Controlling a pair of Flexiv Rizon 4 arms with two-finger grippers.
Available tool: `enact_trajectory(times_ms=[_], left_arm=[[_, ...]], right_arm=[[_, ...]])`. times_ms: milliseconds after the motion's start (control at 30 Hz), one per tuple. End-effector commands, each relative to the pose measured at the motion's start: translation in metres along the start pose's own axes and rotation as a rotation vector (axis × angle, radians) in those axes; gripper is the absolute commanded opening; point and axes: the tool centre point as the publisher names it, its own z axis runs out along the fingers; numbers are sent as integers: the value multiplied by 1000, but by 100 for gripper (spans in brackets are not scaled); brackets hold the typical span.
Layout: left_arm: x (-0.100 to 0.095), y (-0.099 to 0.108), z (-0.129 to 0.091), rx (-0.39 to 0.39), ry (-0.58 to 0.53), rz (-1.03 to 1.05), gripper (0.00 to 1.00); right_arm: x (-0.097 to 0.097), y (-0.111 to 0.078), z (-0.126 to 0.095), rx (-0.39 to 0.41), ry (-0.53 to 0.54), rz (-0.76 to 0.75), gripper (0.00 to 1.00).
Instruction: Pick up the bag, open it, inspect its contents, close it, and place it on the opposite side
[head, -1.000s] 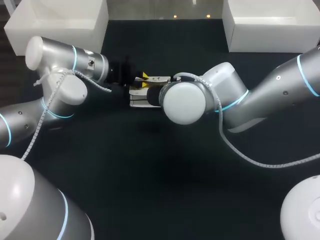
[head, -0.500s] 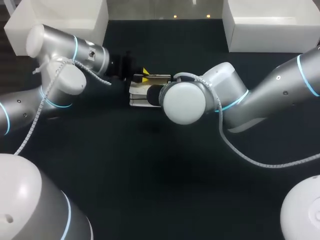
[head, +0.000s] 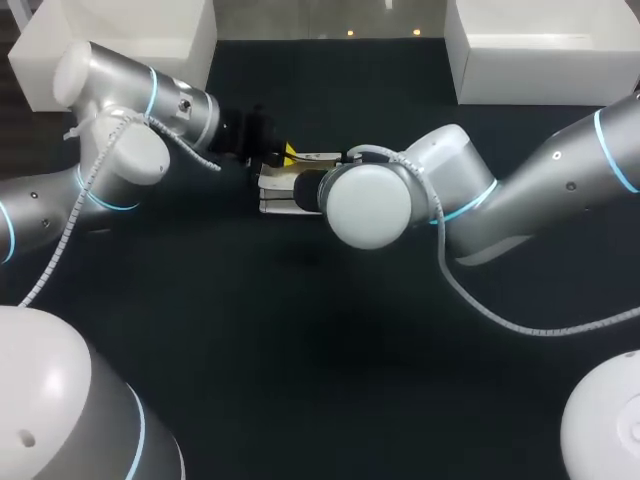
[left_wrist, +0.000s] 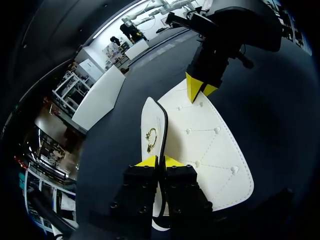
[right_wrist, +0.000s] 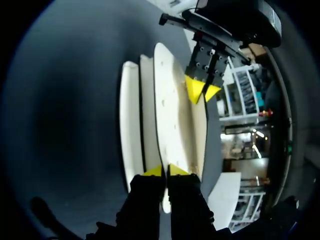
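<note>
Mid-table, white quilted leather bag (head: 278, 192) hemmed in: left claw (left_wrist: 159, 161) one end, right claw (right_wrist: 165, 171) opposite. Near half of black table (head: 330, 380) open. Far corners taken by white rectangular bins (head: 130, 40), gap between.

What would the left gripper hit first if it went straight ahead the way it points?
The white bag itself: the left gripper is shut on its edge. Beyond, probably the right gripper.

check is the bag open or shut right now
Partly open: in the right wrist view the bag shows white layers standing apart with dark gaps between. Contents not visible.
</note>
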Motion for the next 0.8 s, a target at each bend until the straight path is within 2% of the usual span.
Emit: enact_trajectory(times_ms=[33,367,633,800], left_arm=[[7,3,3,4,-16,2,0],[11,9,15,-12,-31,14,0],[15,0,9,15,-23,4,0],[15,-3,7,6,-24,-13,0]], right_arm=[[0,0,1,-1,-3,1,0],[0,0,1,-1,-3,1,0],[0,0,1,-1,-3,1,0],[0,0,1,-1,-3,1,0]])
